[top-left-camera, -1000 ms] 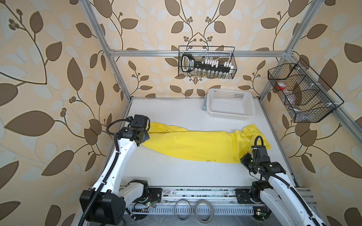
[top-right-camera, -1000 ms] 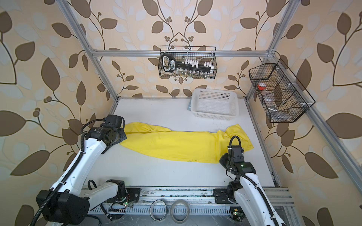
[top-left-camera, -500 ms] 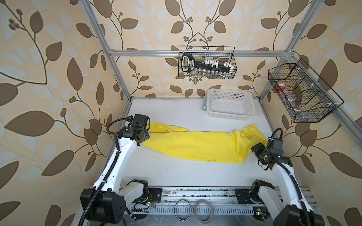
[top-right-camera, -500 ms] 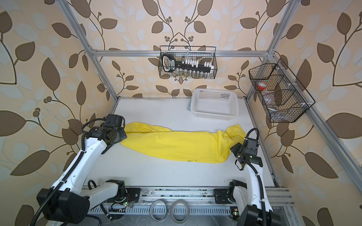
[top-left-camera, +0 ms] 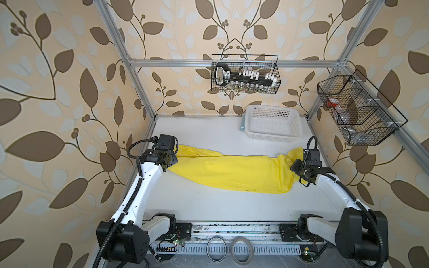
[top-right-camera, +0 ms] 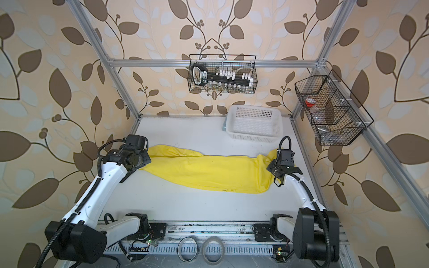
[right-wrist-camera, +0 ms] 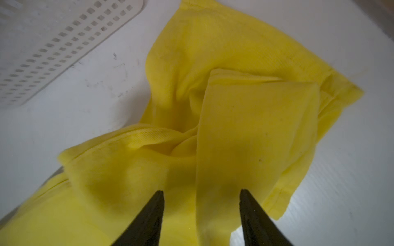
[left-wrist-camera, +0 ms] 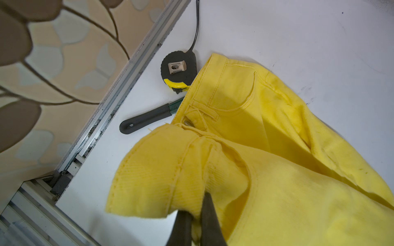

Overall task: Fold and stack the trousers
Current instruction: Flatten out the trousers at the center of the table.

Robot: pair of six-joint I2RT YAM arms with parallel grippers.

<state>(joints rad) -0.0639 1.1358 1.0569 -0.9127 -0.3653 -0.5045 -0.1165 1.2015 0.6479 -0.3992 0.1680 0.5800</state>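
While the trousers [top-left-camera: 232, 171] lie stretched across mid-frame in both top views, left gripper [left-wrist-camera: 196, 209] pinched tight on the waistband end — frame left, right gripper [right-wrist-camera: 201, 198] jaws parted over the crumpled leg ends, white basket [top-left-camera: 274, 137] beyond, upper right

Count – 1 pair of bright yellow soft cloth trousers [top-left-camera: 232, 171], 1 white perforated plastic basket [top-left-camera: 271, 137], 2 black wire-mesh hanging baskets [top-left-camera: 246, 90] [top-left-camera: 371, 139], 2 white robot arms [top-left-camera: 148, 183] [top-left-camera: 334, 188], 2 thin round rings [top-left-camera: 207, 255] [top-left-camera: 232, 256] – plus 1 round black-and-yellow tape measure [left-wrist-camera: 179, 70], 1 dark grey-handled tool [left-wrist-camera: 145, 121].
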